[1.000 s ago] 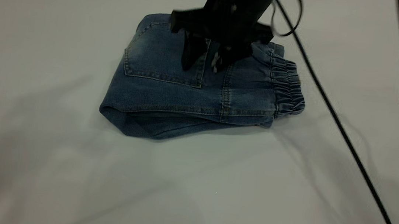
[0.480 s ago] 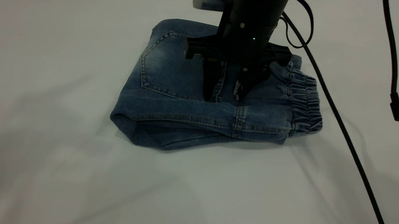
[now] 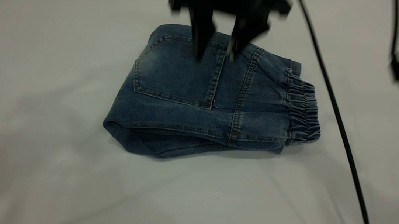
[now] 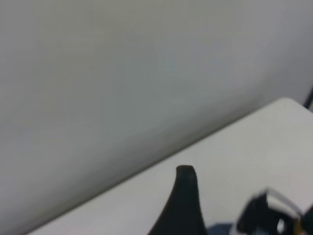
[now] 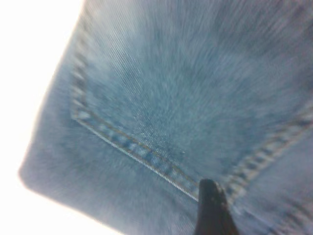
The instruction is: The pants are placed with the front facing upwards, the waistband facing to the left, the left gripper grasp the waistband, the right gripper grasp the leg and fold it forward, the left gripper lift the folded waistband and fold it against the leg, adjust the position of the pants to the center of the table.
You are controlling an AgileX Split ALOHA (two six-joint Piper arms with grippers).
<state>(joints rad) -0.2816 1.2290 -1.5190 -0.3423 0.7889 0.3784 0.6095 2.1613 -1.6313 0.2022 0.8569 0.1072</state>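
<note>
Pants: the pants [image 3: 208, 101] lie folded into a compact bundle on the table [image 3: 40, 73], with a patch pocket [image 3: 177, 72] on the upper face. They are below the fingers of the gripper that hangs over them.

Waistband: the waistband [image 3: 301, 111] is at the edge of the bundle on the right of the exterior view, puckered in small ridges, well to the side of the fingers and not touched by them.

Leg: the hem of the leg [image 3: 137, 140] shows at the near edge of the bundle, under the top layer, away from the fingers.

Right gripper: the right gripper [image 3: 215, 54] hangs above the far part of the pants, over the pocket's edge. Its two fingers [image 3: 201, 34] point down and stand spread, with a gap between them, and they hold nothing. The tips look just above the denim; I cannot tell for sure if they touch it. In the right wrist view one dark fingertip [image 5: 211, 208] is close over the pocket seam [image 5: 146, 154].

Left gripper: the left gripper [image 4: 183, 205] is away from the pants. Only one finger shows, against the pale table and a grey wall [image 4: 122, 73], so I cannot tell whether its fingers are spread or pressed together.

Cables: a black cable [image 3: 336, 115] crosses the table beyond the waistband, and a loose plug [image 3: 398, 71] hangs further out.
</note>
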